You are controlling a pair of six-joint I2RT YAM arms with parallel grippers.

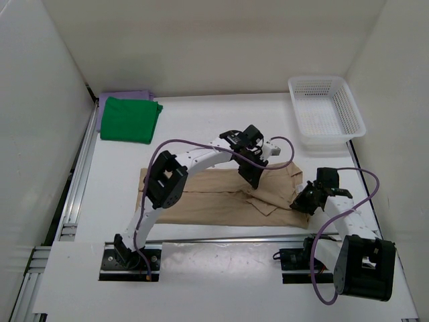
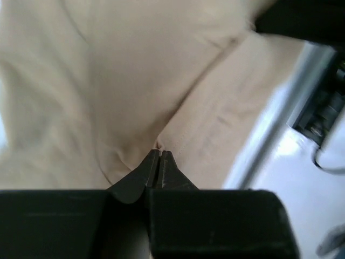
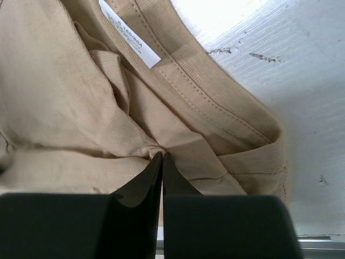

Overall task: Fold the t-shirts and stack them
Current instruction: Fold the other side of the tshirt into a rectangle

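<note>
The tan t-shirt (image 1: 201,201) lies across the middle of the table (image 1: 201,127), spread out flat toward the left and bunched into loose folds at its right end, where both arms meet it. The left gripper (image 2: 160,156) comes down onto the cloth right of the shirt's middle, its jaws closed tight on a small raised pinch of tan fabric, the two fingertips meeting with only cloth between them. The right gripper (image 3: 163,157) is at the shirt's right end, near the table's front edge, its jaws likewise pressed together on a crease of the fabric just beside the ribbed collar (image 3: 215,91), with the white sewn-in label (image 3: 129,40) showing further along the neckline. In the back-left corner of the table, well apart from the tan one, the green t-shirt (image 1: 131,119) sits folded on top of the lavender t-shirt (image 1: 127,96), which shows only along the rear and left edges. A white mesh basket (image 1: 326,113) stands in the back-right corner
</note>
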